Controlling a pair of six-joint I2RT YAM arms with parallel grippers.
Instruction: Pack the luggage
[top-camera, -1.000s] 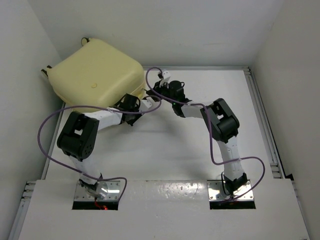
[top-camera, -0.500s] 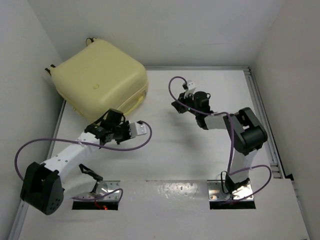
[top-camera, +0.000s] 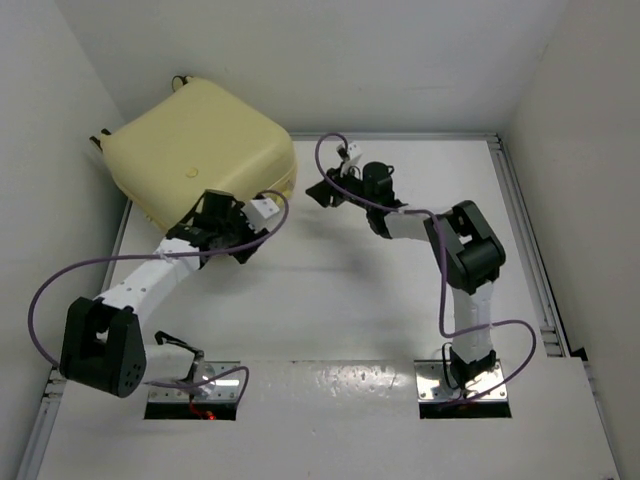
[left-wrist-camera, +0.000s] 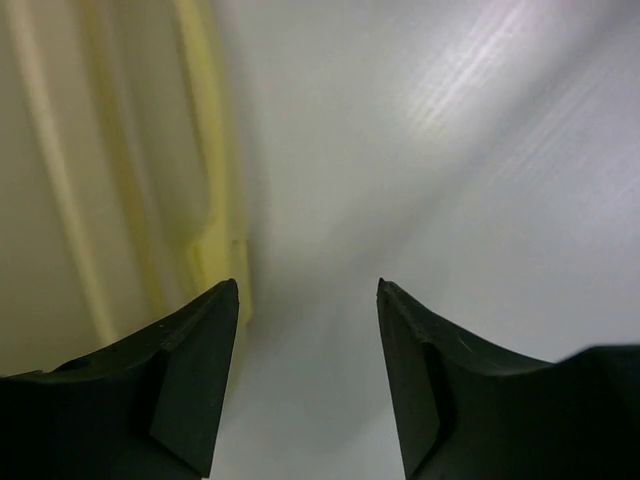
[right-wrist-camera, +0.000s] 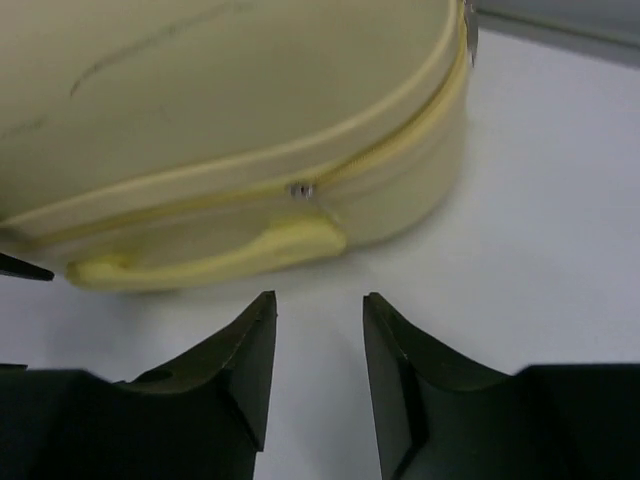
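Bases of our two arms sit at the near edge of the white table (top-camera: 330, 300). Further in, we see the left gripper (left-wrist-camera: 308, 290) with fingers spread and nothing between them, low over the tabletop just beside the near-right side of the luggage (top-camera: 200, 150). Our right gripper (right-wrist-camera: 320, 300), likewise parted and empty, faces that same side from nearer the table's middle, close to the pale handle (right-wrist-camera: 210, 255) and the small zip pull (right-wrist-camera: 298, 190). Farthest back, the luggage lies closed in the far left corner, yellow shell upward
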